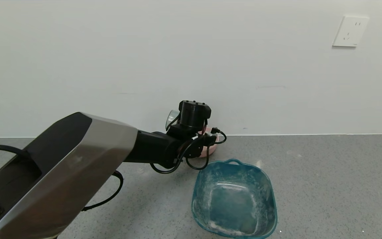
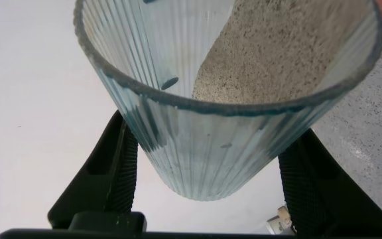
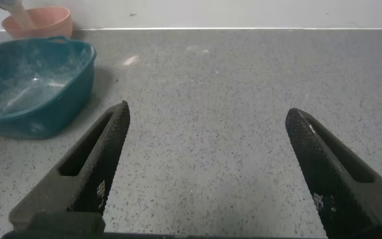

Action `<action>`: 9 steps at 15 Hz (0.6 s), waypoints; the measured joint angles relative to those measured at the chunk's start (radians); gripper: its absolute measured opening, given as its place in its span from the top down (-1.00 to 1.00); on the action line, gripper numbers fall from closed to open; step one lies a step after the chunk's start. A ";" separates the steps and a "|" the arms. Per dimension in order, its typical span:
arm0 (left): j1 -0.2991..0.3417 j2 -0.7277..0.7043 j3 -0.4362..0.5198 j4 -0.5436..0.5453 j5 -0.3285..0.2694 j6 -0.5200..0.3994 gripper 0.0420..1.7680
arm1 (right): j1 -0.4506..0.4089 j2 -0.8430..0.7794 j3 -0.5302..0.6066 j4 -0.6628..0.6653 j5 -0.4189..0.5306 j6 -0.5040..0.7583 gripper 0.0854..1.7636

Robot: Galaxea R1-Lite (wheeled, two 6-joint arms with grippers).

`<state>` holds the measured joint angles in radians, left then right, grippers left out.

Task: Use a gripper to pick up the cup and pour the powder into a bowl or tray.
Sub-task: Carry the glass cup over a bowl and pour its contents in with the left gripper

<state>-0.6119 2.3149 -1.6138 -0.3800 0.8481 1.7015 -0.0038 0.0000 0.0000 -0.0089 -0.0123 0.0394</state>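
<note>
item: left gripper (image 2: 207, 192), at the far end of the counter (image 1: 310, 172) by the wall (image 1: 191, 59), with my fingers (image 2: 121, 166) clamping the cup (image 2: 224, 99) on opposite ribbed sides, low on its body. i am holding it tipped over the bowl (image 3: 38, 23), which is standing against the wall just behind the teal basin (image 1: 234, 199); in the right wrist view a pale stream of powder (image 3: 20, 14) is running from the cup's lip down into the bowl. item: cup, clear ribbed glass, no handle, tapered. i am judging it light, rigid and breakable; the ribs are giving some purchase, yet the taper could let it slide in the jaws, so the hold belongs on the straight mid-to-lower wall, firm but not crushing. item: powder, fine and loose, likely to drop in clumps if the tilt is quickened. item: right gripper (image 3: 207, 172), idling well above bare counter well apart from the basin, jaws spread wide and holding nothing. item: counter, grey speckled stone, flat and hard, unforgiving to dropped glass; the basin's inside is dusted white. item: wall, plain white, with a socket plate (image 1: 350, 31) high on the right.
</note>
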 joint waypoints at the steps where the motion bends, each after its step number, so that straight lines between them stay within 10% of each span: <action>1: 0.000 -0.001 0.002 -0.001 0.000 -0.004 -0.39 | 0.000 0.000 0.000 0.000 0.000 0.000 -0.94; 9: 0.000 -0.026 0.105 -0.186 -0.013 -0.012 -0.39 | 0.000 0.000 0.000 0.000 0.000 0.000 -0.94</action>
<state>-0.6123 2.2889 -1.5087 -0.5657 0.8347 1.6894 -0.0036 0.0000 0.0000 -0.0085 -0.0123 0.0394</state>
